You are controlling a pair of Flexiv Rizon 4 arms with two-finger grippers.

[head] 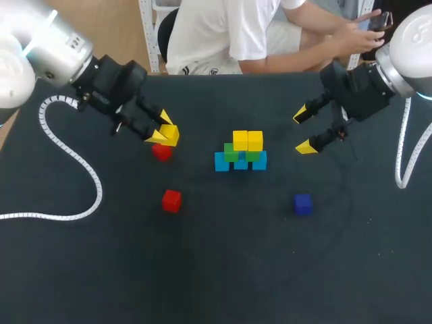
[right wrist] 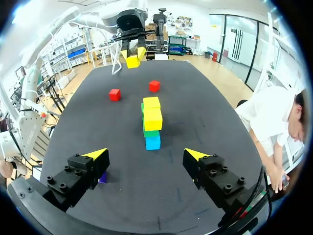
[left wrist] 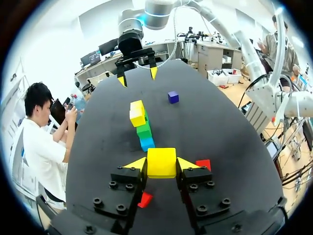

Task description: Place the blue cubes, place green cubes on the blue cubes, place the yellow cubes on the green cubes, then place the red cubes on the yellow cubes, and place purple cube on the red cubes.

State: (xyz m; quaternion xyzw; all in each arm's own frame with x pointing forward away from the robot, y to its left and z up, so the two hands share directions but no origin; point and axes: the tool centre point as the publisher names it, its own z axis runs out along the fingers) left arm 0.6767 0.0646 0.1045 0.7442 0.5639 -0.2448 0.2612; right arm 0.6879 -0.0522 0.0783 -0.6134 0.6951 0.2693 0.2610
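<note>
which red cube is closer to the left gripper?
The red cube just under the left gripper, which holds a yellow cube; the other red cube sits farther off.

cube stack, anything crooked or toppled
Nothing stands out: the yellow cubes rest on the green cubes, and those on the blue cubes. All stand upright and none has fallen.

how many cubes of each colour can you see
blue cubes: 3
green cubes: 2
yellow cubes: 3, one held in the left gripper
red cubes: 2
purple cube: 1
total: 11
</note>
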